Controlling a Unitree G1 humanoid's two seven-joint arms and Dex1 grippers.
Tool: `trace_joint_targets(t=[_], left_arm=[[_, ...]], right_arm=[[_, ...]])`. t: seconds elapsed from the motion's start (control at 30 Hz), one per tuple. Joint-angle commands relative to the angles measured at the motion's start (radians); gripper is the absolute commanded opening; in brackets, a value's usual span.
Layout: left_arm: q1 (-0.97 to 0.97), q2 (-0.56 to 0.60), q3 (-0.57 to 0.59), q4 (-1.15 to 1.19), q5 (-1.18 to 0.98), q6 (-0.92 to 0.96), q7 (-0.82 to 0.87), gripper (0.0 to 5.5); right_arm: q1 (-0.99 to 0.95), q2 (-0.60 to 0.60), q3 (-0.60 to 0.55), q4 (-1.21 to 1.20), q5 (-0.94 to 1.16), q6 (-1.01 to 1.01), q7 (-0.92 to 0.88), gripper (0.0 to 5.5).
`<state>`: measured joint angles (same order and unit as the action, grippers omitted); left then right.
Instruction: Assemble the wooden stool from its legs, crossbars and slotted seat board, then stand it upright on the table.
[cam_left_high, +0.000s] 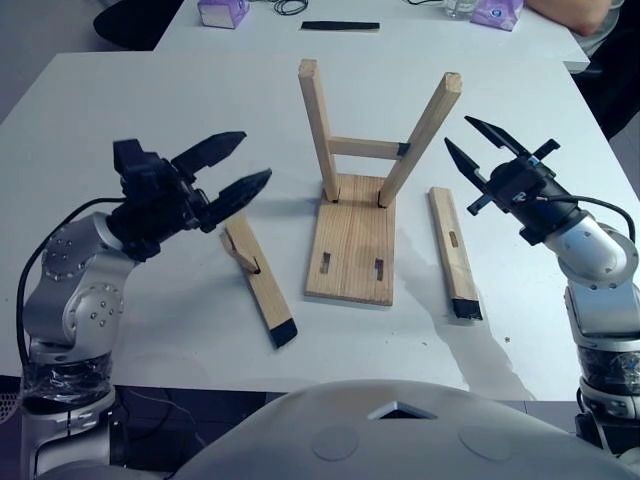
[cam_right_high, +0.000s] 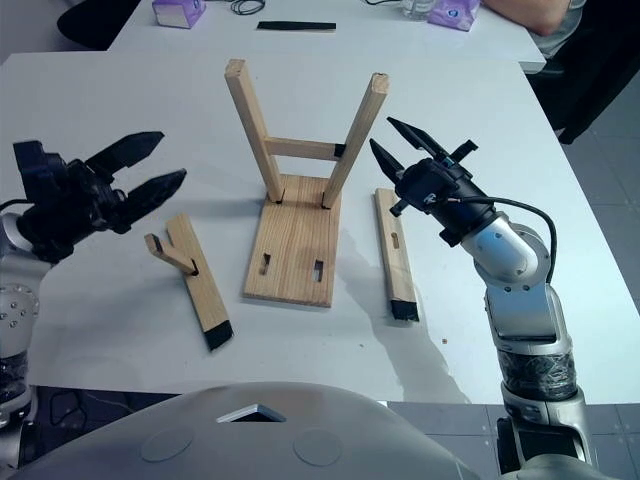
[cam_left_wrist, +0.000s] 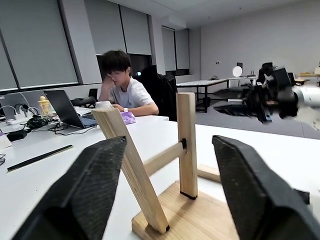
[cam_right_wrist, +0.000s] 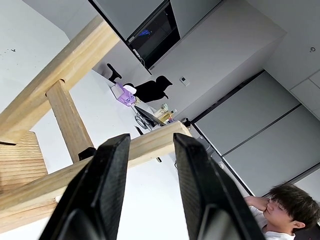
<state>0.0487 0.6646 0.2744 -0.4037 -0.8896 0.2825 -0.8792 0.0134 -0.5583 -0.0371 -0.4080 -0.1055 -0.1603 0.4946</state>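
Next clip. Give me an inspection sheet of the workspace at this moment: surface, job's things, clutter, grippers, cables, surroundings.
Surface: white table, parts laid mid-table.
Job's things: seat board lies flat; two upright legs stand in its far slots, joined by a crossbar; near slots empty. Left loose leg lies flat with a short bar stuck in it; right loose leg lies flat.
Clutter: two purple packs and a black strip on the second table.
Grippers: left gripper and right gripper open, holding nothing, either side of the upright legs.
Cables: looped cable on the second table.
Surroundings: dark chair behind.

No text, label or number is legible.
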Motion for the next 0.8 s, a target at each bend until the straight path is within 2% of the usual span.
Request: trace_joint_targets(t=[0.03,0.6,0.67,0.8], left_arm=[[0.000,0.019,0.007,-0.010,0.016,0.048,0.013,2.36],[-0.024,0.058,0.037,-0.139,-0.071,0.206,0.056,2.36],[0.014,0.049,0.022,-0.133,-0.042,0.203,0.044,2.36],[0.150,0.010,-0.092,-0.011,0.138,0.108,-0.024,2.36]], right_arm=[[-0.012,-0.001,0.011,0.003,-0.014,-0.008,-0.005,1.58],[0.029,0.013,0.021,-0.041,-0.032,0.005,-0.025,1.58],[0.035,0.014,0.023,-0.044,-0.033,0.006,-0.025,1.58],[0.037,0.012,0.035,-0.031,-0.034,0.002,-0.022,1.58]])
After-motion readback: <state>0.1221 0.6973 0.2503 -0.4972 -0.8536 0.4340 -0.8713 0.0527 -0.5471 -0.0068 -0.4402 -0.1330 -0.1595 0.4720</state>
